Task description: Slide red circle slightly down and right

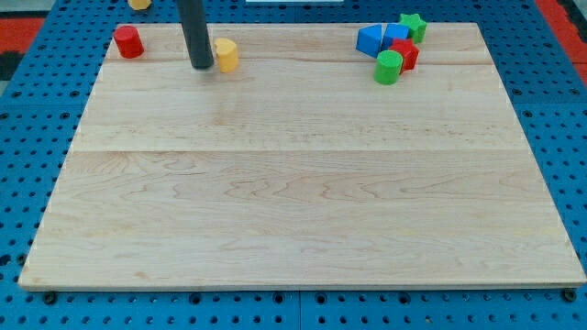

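My tip is moving in the upper left of frame, touching the yellow block, well right of the red circle. No gripper is fitted. Push not yet begun.

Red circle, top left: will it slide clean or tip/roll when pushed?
The red circle stands on its flat end, short and squat, so it should probably slide, not roll or tip. The wooden board looks smooth, likely low drag. My tip is to its right, beside the yellow block.

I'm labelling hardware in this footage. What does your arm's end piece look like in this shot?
Only a straight, smooth, dark grey-black round rod shows, running out of the view's top. No cables, markings or sleeves are visible on it. My tip is its plain lower end, between the red circle and the yellow block.
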{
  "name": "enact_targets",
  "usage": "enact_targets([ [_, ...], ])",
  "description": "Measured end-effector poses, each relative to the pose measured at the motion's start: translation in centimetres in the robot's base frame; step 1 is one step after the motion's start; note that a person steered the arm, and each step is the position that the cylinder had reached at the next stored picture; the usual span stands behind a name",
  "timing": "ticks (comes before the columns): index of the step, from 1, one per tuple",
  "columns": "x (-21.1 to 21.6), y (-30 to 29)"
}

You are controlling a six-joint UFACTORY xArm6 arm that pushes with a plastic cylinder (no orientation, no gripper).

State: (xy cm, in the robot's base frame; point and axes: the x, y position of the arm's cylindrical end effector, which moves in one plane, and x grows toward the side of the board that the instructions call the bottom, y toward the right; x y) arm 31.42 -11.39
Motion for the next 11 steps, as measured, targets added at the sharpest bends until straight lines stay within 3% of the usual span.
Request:
enact_targets([
  [1,3.3,1.2],
  [2,-2.2,-8.0],
  [3,-4.6,-19.0],
  [4,-8.4,-17.9],
  [5,-11.9,-12.5],
  [6,-7.3,-6.9],
  [7,-5.3,-4.8],
  [8,-11.6,-7.3],
  [9,-10.6,-12.4],
  [10,-3.8,-8.6],
  [11,1.3,1.7],
])
